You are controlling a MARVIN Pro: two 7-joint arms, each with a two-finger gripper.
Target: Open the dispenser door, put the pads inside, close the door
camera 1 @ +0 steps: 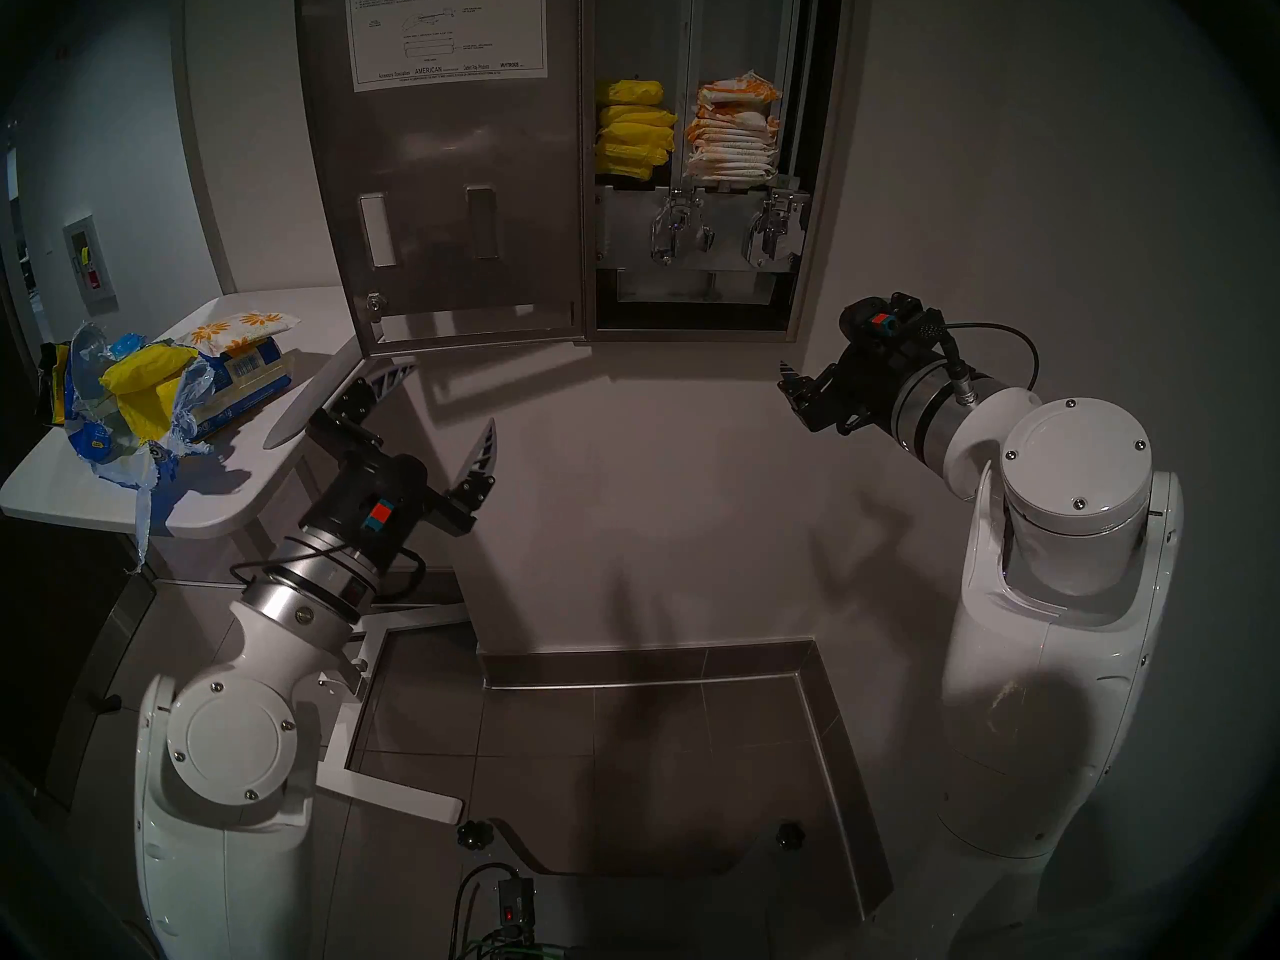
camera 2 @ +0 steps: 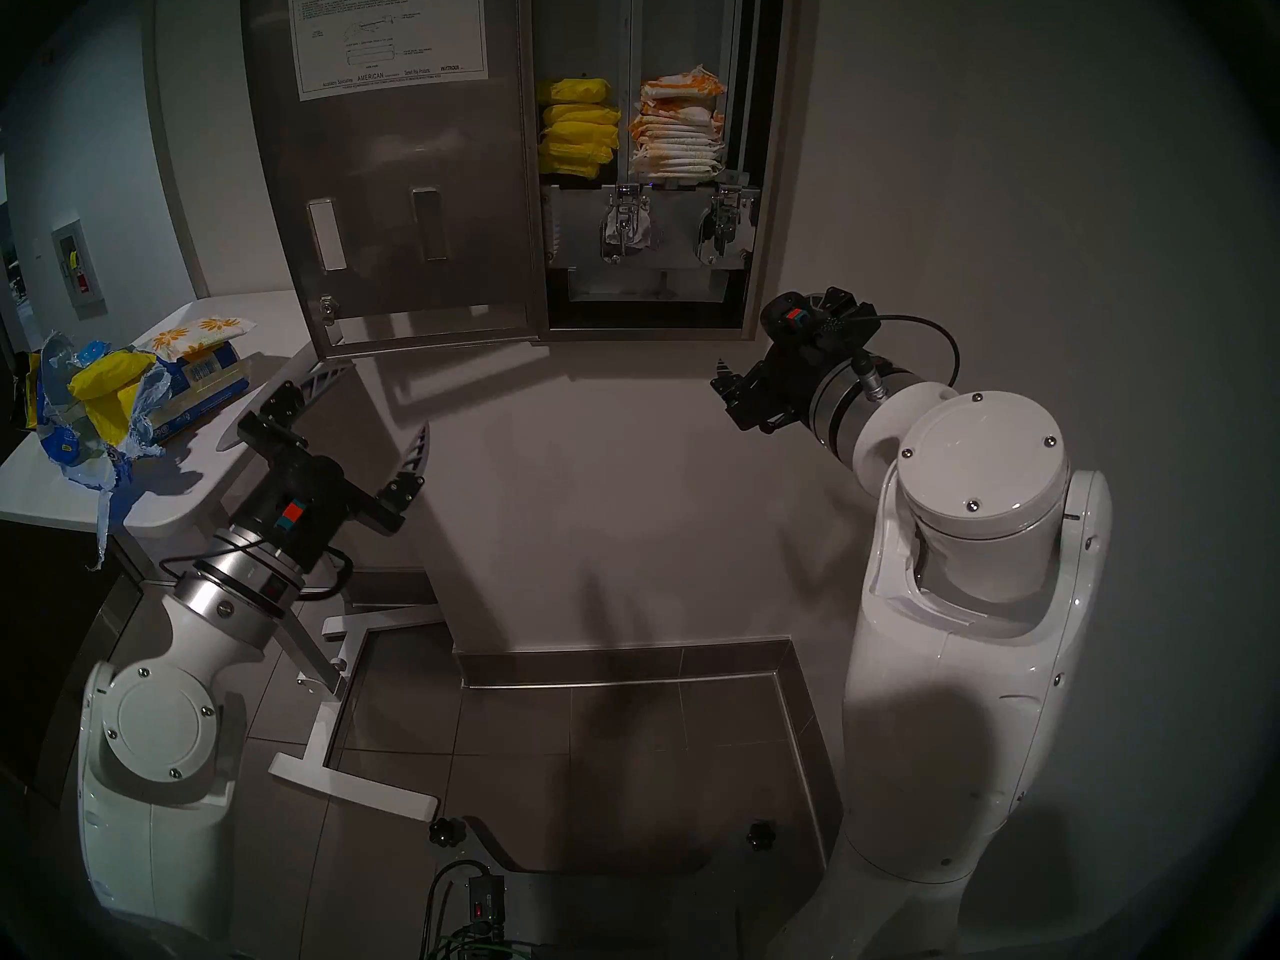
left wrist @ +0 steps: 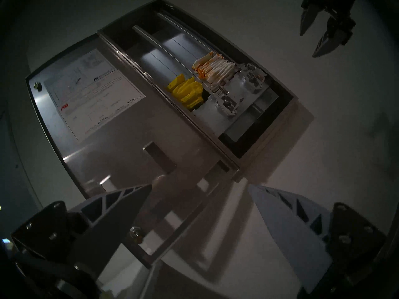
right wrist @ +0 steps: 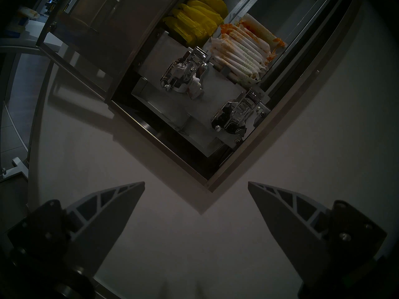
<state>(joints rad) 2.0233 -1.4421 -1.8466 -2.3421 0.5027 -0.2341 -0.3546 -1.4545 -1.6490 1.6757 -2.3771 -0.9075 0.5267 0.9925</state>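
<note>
The dispenser door (camera 1: 443, 176) stands swung open to the left, its white instruction sheet (camera 1: 447, 27) facing me. Several daisy-printed pads (camera 1: 734, 134) are stacked in the cabinet's right column; they also show in the right wrist view (right wrist: 241, 54). One more pad (camera 1: 239, 332) lies on top of the bag on the side table. My left gripper (camera 1: 454, 394) is open and empty just below the door's bottom edge. My right gripper (camera 1: 789, 377) is open and empty, below and right of the cabinet.
Plain yellow packets (camera 1: 630, 131) are stacked in the cabinet's left column. Two chrome lever mechanisms (camera 1: 675, 228) sit under the stacks. A torn blue-and-yellow bag (camera 1: 138, 397) lies on the white side table (camera 1: 228, 501) at the left. The table's white frame (camera 1: 388, 792) stands on the tiled floor.
</note>
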